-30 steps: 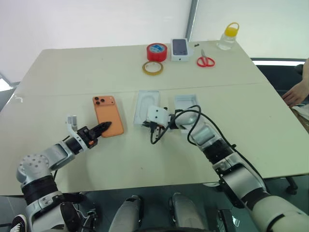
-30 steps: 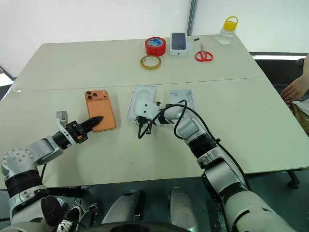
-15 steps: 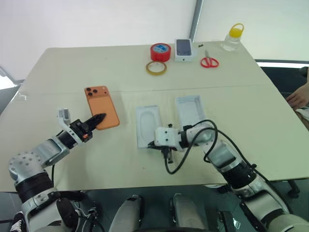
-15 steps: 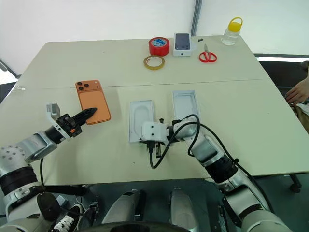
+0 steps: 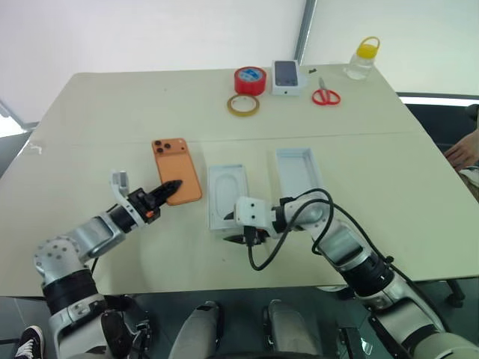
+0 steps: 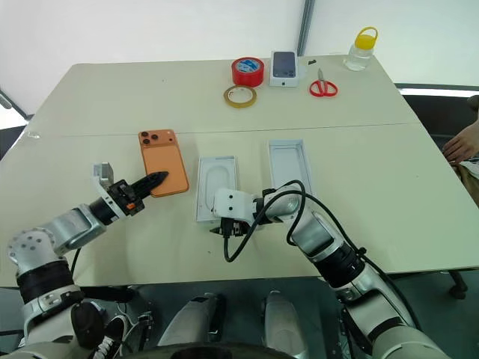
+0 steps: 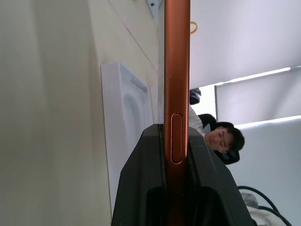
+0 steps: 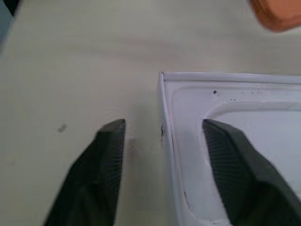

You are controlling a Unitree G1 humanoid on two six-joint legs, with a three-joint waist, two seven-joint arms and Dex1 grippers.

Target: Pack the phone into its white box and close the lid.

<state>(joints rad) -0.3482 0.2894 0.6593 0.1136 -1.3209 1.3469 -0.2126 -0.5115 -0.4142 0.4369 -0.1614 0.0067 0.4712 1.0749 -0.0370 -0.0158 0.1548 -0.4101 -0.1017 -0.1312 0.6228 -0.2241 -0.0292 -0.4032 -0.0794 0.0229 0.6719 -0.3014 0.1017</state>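
Pinching the phone [image 5: 177, 170] by its near end, left of the white box [image 5: 228, 196], the left gripper [image 5: 168, 191] hasn't packed it yet; the right gripper [image 8: 161, 141] straddles the box's near corner, fingers spread, and the lid [image 5: 299, 170] lies off to the right.

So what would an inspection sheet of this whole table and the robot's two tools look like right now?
Surface: beige table, a seam running across it.
Job's things: orange phone near the table's middle; white tray with an oval recess beside it; second white tray further to the robot's right.
Clutter: red tape, yellow tape, small box, scissors, bottle, all at the far edge.
Grippers: left tool shut on the phone's near end; right tool open, straddling the recessed tray's corner.
Cables: black cable looping by the right wrist.
Surroundings: white wall; a person's hand at the right edge.
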